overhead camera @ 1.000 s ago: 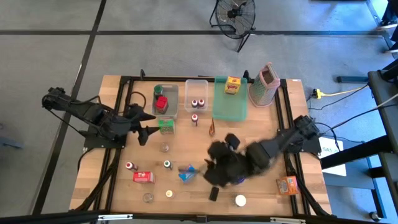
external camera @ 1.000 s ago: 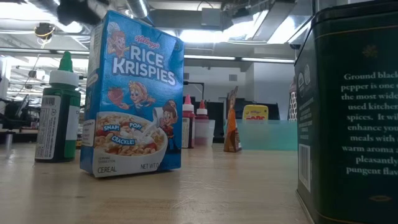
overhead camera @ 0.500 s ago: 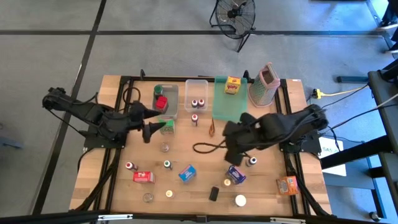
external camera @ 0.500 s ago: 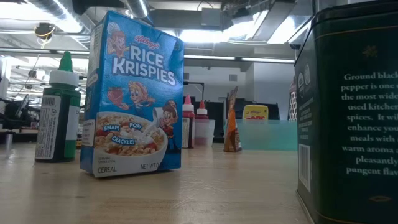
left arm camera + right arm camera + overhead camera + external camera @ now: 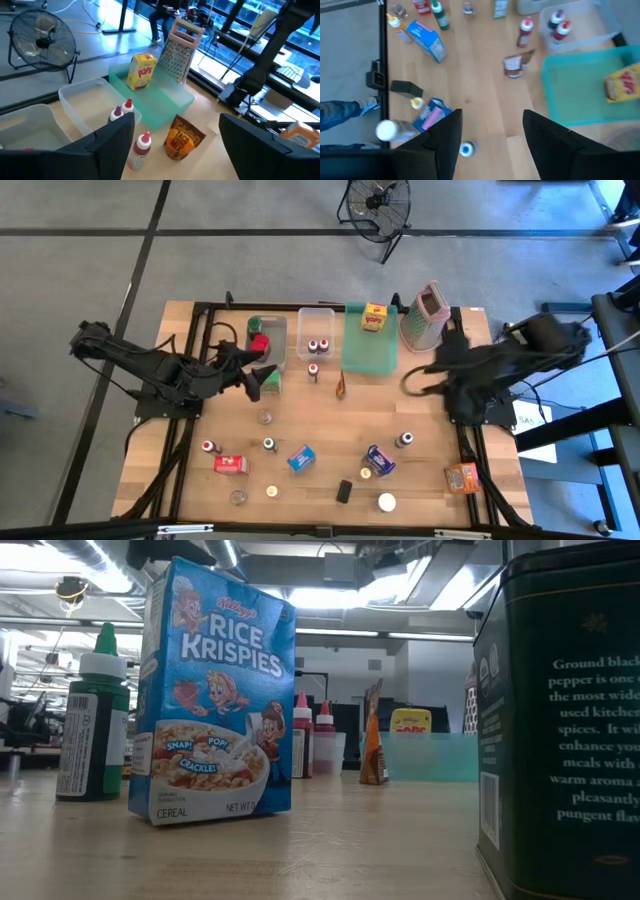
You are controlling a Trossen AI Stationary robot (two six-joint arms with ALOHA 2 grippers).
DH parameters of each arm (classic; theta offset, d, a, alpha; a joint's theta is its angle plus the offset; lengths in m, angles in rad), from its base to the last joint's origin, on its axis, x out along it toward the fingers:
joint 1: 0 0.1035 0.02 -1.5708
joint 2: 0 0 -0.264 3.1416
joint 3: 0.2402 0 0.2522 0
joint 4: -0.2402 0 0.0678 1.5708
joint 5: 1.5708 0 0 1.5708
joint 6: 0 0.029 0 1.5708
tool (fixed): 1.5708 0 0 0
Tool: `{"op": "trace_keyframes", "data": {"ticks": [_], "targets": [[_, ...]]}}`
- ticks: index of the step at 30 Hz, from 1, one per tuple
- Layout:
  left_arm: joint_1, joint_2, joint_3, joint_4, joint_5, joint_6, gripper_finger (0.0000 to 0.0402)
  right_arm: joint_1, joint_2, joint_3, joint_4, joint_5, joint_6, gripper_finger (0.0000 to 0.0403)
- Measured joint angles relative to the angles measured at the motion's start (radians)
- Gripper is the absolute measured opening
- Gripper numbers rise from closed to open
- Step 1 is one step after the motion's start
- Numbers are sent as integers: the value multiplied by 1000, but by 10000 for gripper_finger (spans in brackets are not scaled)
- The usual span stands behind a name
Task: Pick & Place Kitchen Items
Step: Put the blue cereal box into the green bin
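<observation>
Kitchen items stand scattered on the wooden table (image 5: 330,415): a Rice Krispies box (image 5: 300,458) (image 5: 215,690), a purple box (image 5: 378,460), a red box (image 5: 230,464), an orange box (image 5: 462,477) and small bottles and jars. A taco-mix pouch (image 5: 182,142) and a red-capped bottle (image 5: 141,150) stand before the bins. My left gripper (image 5: 262,380) (image 5: 177,150) is open high above a green box (image 5: 268,383). My right gripper (image 5: 412,380) (image 5: 492,145) hangs open high over the table's right side, nothing between its fingers.
At the far edge stand two clear bins, one (image 5: 265,338) with a red thing and one (image 5: 318,335) with two bottles. Beside them are a green tray (image 5: 370,350) bearing a yellow box (image 5: 375,317) and a tall grater (image 5: 427,315). A dark pepper tin (image 5: 565,720) looms near the low camera.
My right gripper has swung up and away from the near middle of the table toward the far right, staying open and taking nothing along. My left gripper has crept toward the table's right and a little upward, and tipped more level.
</observation>
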Motion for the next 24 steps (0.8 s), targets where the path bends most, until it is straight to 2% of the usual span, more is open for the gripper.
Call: {"op": "trace_keyframes", "data": {"ticks": [6, 12, 18, 24], "targets": [[13, 15, 0, 0, 5, -60, 287, -29, -260, -262, 45, 49, 7, 211], [19, 18, 0, 0, 31, -91, 287, -64, -481, -579, 341, -42, 0, 211], [60, 19, 0, -13, 58, -90, 286, -21, -582, -869, 700, -50, -46, 211], [98, 29, -1, -21, 99, -38, 287, 118, -666, -973, 734, -12, 65, 211]]}}
